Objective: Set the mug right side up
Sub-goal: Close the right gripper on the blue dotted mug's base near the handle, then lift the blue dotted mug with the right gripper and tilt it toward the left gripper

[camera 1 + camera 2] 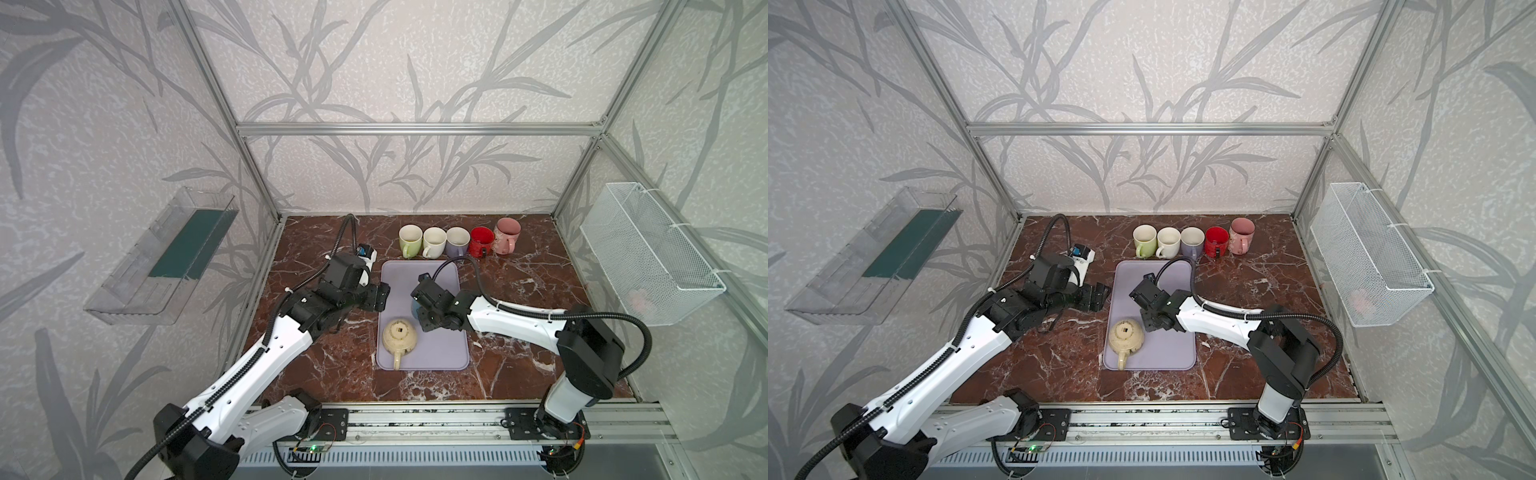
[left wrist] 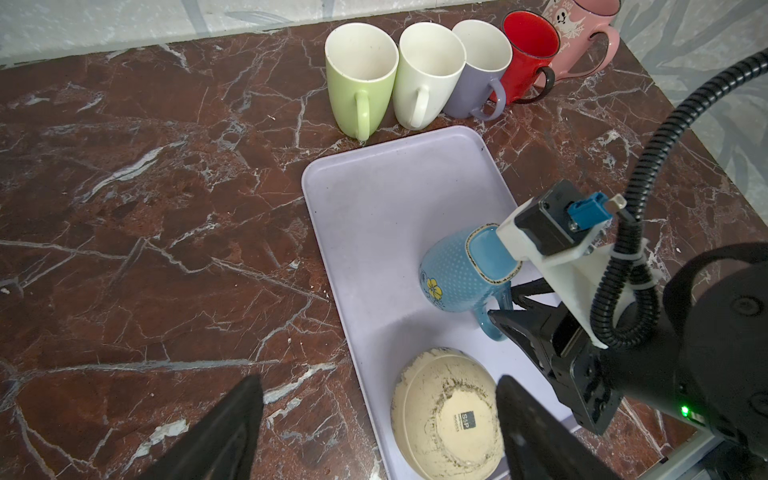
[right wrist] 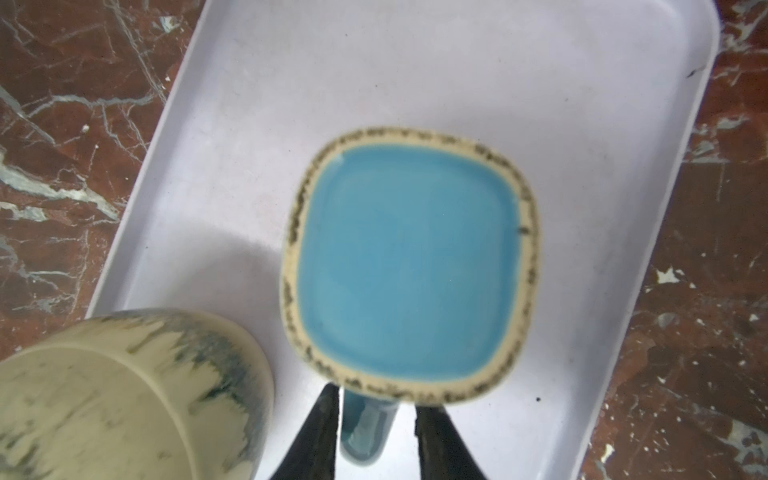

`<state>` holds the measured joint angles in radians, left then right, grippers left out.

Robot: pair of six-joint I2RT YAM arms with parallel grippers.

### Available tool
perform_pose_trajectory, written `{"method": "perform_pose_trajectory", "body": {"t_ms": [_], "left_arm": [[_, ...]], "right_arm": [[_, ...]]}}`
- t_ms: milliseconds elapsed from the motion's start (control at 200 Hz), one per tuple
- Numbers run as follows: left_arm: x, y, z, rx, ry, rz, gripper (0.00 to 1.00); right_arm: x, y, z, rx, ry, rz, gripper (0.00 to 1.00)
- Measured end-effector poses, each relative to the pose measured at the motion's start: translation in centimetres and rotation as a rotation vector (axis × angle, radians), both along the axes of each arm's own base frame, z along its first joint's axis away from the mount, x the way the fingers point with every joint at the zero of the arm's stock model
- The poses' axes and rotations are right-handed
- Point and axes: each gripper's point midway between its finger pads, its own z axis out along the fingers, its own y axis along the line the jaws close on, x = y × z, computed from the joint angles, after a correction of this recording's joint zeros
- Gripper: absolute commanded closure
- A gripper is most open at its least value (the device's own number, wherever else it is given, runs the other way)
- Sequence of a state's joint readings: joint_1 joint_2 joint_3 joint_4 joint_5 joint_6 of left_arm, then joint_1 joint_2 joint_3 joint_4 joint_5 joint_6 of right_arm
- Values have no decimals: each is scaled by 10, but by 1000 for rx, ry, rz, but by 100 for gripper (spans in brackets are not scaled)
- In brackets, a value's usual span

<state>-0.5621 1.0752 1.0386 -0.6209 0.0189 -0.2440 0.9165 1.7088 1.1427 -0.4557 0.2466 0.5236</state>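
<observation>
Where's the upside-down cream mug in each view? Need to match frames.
Top view: cream mug, base up, at the near-left corner of the lilac tray.
Top view: same corner.
Left wrist: nearer the camera than the blue mug.
Right wrist: beside the blue mug, partly cropped.
Shared landmark: the lilac tray.

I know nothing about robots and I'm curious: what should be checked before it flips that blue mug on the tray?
1. Blue dotted ceramic mug upside down on lavender plastic tray: ok.
2. Right arm's fingers either side of its handle: ok.
3. Handle firmly gripped: cannot tell.
4. Room to swing: not ok, likely; upside-down cream mug stands close.
5. Left arm's fingers open, apart from both mugs: ok.
</observation>
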Motion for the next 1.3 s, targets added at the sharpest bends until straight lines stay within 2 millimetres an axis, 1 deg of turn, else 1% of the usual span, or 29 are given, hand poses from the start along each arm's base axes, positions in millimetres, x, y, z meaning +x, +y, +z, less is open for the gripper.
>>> {"method": "perform_pose_trajectory", "body": {"t_ms": [40, 90, 320, 375, 445, 470, 560, 660, 810, 905, 940, 950, 975, 1095, 1300], "left_arm": [[0, 0, 0, 0, 0, 0, 14], [0, 0, 0, 0, 0, -1, 14], [0, 0, 0, 0, 0, 0, 14], [0, 0, 0, 0, 0, 0, 14], [0, 0, 0, 1, 0, -1, 14], [0, 0, 0, 1, 0, -1, 14], [0, 0, 0, 1, 0, -1, 14], [0, 0, 0, 1, 0, -1, 14], [0, 0, -1, 2, 1, 0, 13], [1, 0, -2, 6, 2, 0, 8], [1, 0, -2, 8, 2, 0, 6], [1, 1, -2, 11, 1, -1, 3], [1, 1, -2, 12, 0, 0, 1], [2, 2, -3, 20, -2, 8, 1], [1, 4, -8, 26, 3, 11, 0]], "right_arm": [[2, 1, -1, -6, 0, -2, 73], [3, 1, -4, -11, 3, -3, 74], [7, -2, -10, -28, 18, -15, 74], [8, -3, -11, -31, 20, -18, 76], [9, -3, -11, -33, 22, -21, 80], [9, -3, -11, -33, 22, -21, 85], [10, -4, -12, -39, 21, -17, 93], [11, -5, -12, -41, 21, -15, 100], [12, -6, -12, -40, 23, -11, 100], [13, -8, -11, -38, 25, -9, 100], [13, -10, -9, -33, 25, -6, 100], [13, -11, -9, -31, 25, -5, 100], [13, -13, -8, -28, 25, -4, 100], [8, -25, 1, -10, 16, 6, 100], [2, -38, 27, 98, -44, 25, 100]]}}
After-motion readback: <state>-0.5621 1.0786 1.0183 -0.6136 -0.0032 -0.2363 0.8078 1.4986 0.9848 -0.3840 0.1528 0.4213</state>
